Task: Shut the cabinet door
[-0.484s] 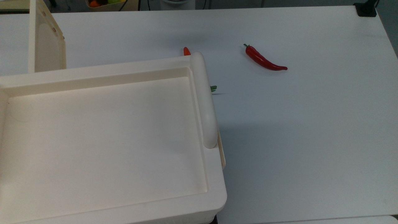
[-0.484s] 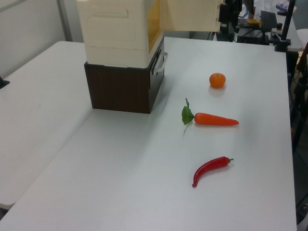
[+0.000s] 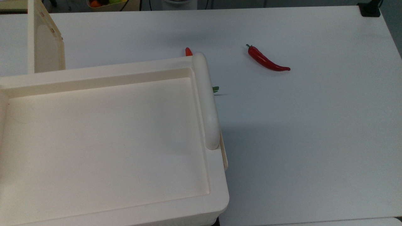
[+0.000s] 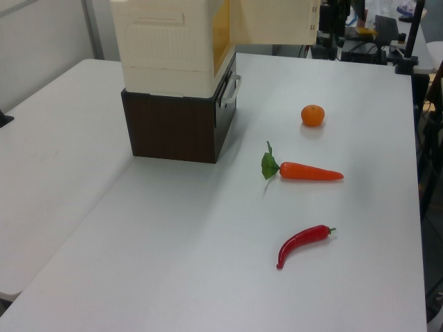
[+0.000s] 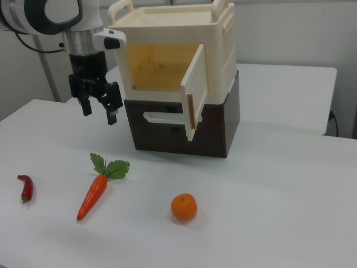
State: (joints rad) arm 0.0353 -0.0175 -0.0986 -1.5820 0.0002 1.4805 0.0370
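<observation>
The cabinet is a cream-white box on a dark brown base; the top view shows its recessed top and bar handle. The cabinet door stands swung outward, leaving the yellowish inside showing. The same door appears at the top view's upper left and past the cabinet in the left view. My gripper hangs open in front of the cabinet's left corner in the right view. It is above the table, holds nothing, and is apart from the door.
On the white table lie a carrot, an orange and a red chili. The base has a drawer with a handle. Bare table stretches across the top view's right.
The door has shifted slightly, toward the top view's left and the left view's right. The carrot, orange and chili lie as before.
</observation>
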